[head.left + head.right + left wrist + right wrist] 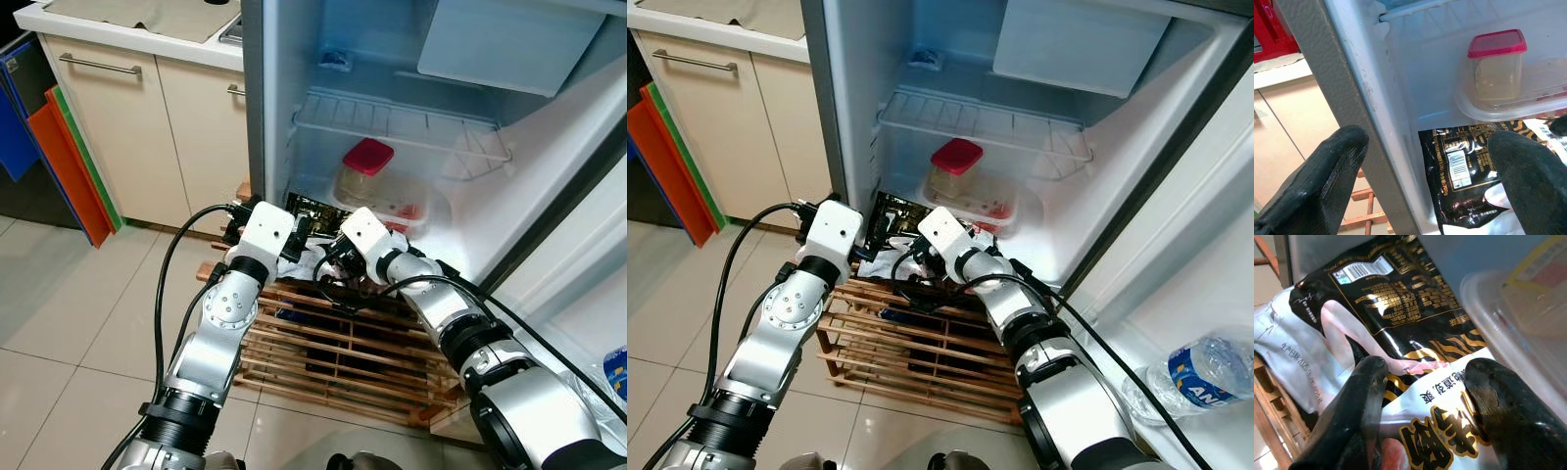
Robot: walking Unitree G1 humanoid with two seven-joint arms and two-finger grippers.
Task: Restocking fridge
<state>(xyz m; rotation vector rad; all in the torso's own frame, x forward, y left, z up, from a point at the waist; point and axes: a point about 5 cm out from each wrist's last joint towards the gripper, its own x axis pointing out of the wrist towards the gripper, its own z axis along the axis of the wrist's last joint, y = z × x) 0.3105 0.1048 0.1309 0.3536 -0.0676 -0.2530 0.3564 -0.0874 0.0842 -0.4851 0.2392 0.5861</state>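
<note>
The fridge point(284, 78) stands open in front of me. On its floor, a clear tub with a red lid point(364, 168) sits on a flat clear container point(416, 211). A black and white snack packet point(1391, 303) lies at the front of the fridge floor, hanging over the edge. My right gripper point(1427, 369) is open, with its fingers spread against the packet's white end. My left gripper point(1427, 147) is open beside the fridge's left wall, one finger on either side of the wall's edge, just short of the packet point(1459, 171).
A wire shelf point(392, 122) spans the fridge above the tub. The fridge rests on a wooden slat pallet point(333, 352). The open door point(1176, 255) stands to the right, with a water bottle point(1205, 372) low in it. Cream cabinets point(127, 127) and coloured boards point(69, 166) are on the left.
</note>
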